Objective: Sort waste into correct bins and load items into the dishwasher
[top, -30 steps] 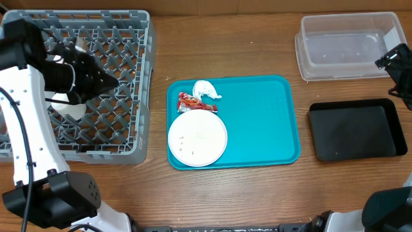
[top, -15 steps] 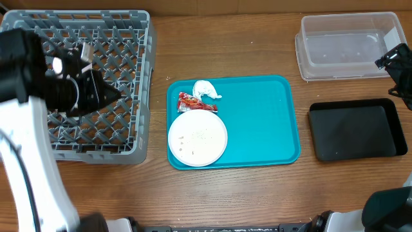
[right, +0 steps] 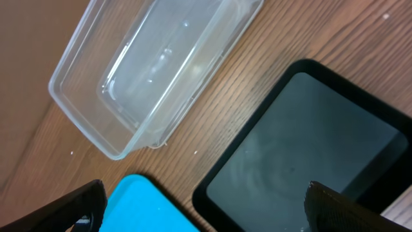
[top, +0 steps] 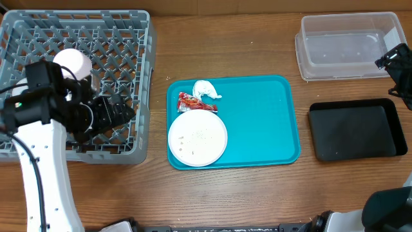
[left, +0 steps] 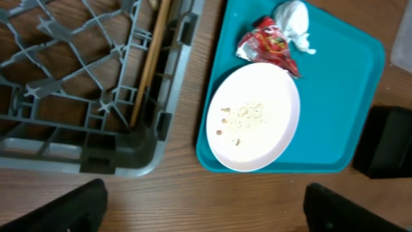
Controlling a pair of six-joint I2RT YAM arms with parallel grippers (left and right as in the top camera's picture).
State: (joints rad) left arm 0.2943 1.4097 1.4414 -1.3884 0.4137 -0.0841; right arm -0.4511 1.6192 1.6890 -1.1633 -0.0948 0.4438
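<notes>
Left pincer [left: 206,196]: wide apart, empty, over the near right corner of the grey dish rack [top: 116,38], which occupies the left rear corner of the counter [top: 257,193].

The left wrist view shows a wooden stick [left: 151,58] lying in the rack, which the arm hides overhead. Only the overhead view shows the round white dish [top: 72,62] in the rack.

The plate [top: 197,137], red wrapper [top: 190,100] and napkin [top: 206,89] sit on the teal tray [top: 257,122], mid-counter.

Right pincer [right: 205,193]: wide apart, empty, above the clear bin [right: 154,71] and black bin [right: 309,148] at the right edge.

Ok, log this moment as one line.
left gripper: open, empty | right gripper: open | plate, wrapper, napkin: on tray | rack: white dish
</notes>
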